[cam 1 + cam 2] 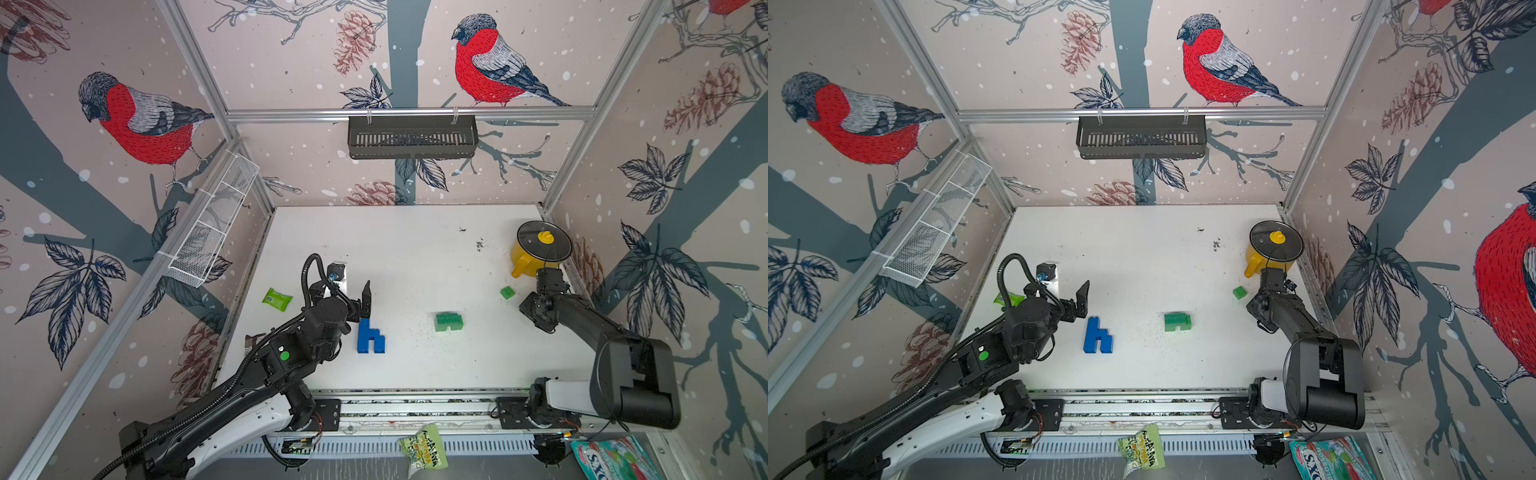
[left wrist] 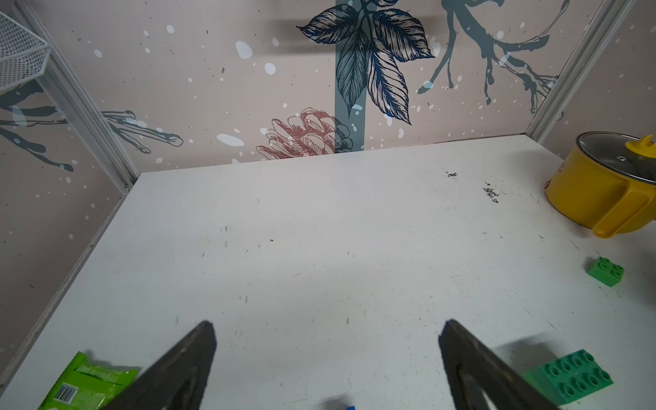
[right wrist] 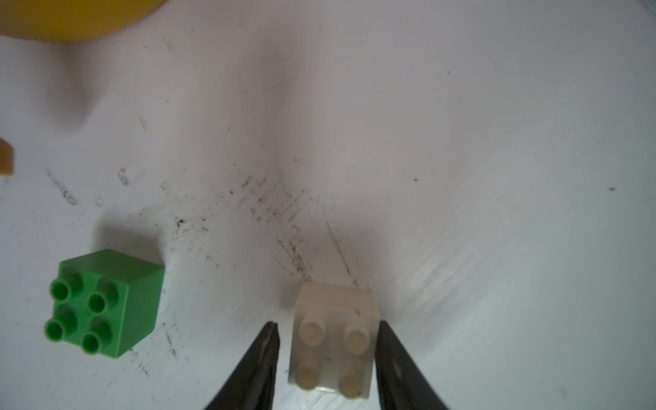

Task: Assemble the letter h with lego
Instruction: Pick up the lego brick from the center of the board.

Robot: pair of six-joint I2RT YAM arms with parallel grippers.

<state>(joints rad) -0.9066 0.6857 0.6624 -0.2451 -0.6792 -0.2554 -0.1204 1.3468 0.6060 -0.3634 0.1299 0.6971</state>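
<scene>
A blue lego letter h (image 1: 370, 336) lies flat at the front left of the white table (image 1: 415, 249), just right of my left gripper (image 1: 349, 297). That gripper is open and holds nothing (image 2: 328, 330). A green lego arch of joined bricks (image 1: 448, 321) sits mid-table, and a green square brick (image 1: 507, 292) lies near my right arm. In the right wrist view my right gripper (image 3: 326, 324) straddles a white square brick (image 3: 333, 351). One finger touches it and the other stands a small gap away. The green square brick (image 3: 106, 301) lies beside it. The arm hides the white brick in both top views.
A yellow pot with a glass lid (image 1: 536, 249) stands at the back right, close to my right wrist. A flat light-green packet (image 1: 277, 298) lies left of my left gripper. A black basket (image 1: 411, 137) hangs on the back wall and a white wire basket (image 1: 216, 224) on the left wall.
</scene>
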